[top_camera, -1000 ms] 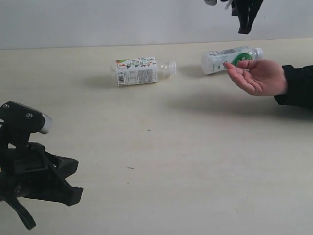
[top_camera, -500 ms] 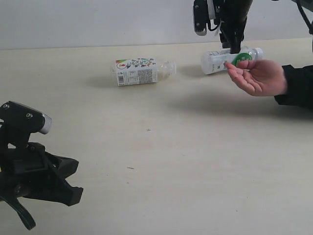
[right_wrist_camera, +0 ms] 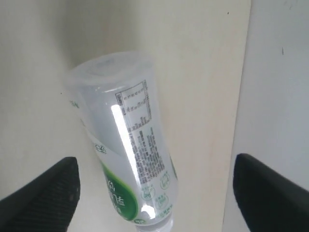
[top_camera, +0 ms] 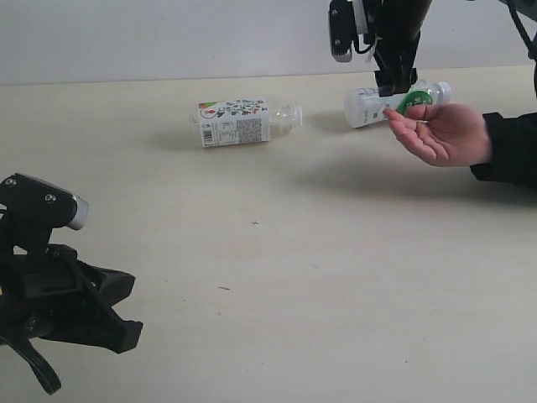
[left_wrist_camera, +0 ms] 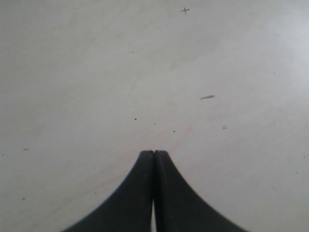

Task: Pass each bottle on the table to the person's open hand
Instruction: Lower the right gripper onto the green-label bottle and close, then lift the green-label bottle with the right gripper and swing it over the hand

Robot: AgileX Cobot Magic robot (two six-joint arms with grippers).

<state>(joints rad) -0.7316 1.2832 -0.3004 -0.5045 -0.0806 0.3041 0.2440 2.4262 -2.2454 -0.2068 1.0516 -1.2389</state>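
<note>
Nearest the camera, lower left of the exterior view: left gripper, black, low over the table. Its jaws are pressed together with nothing between them. Bare pale tabletop under it, a few dark specks.

Mid-table: open beige surface, faint grain.

Farther back, left of centre: first bottle lies on its side, clear with a white-green label, neck pointing toward the right side of the view. Well apart from both grippers.

Farther right: hand, palm up and open, black sleeve cuff at the view's right edge. Fingertips overlap the second bottle; contact cannot be told.

That second bottle also lies on its side on the table, clear with a white-green label. Right gripper hangs directly above it, pointing down. Wrist view shows the fingers spread wide to either side of the bottle, clear of it, not pinching.

Behind all: plain pale wall.
</note>
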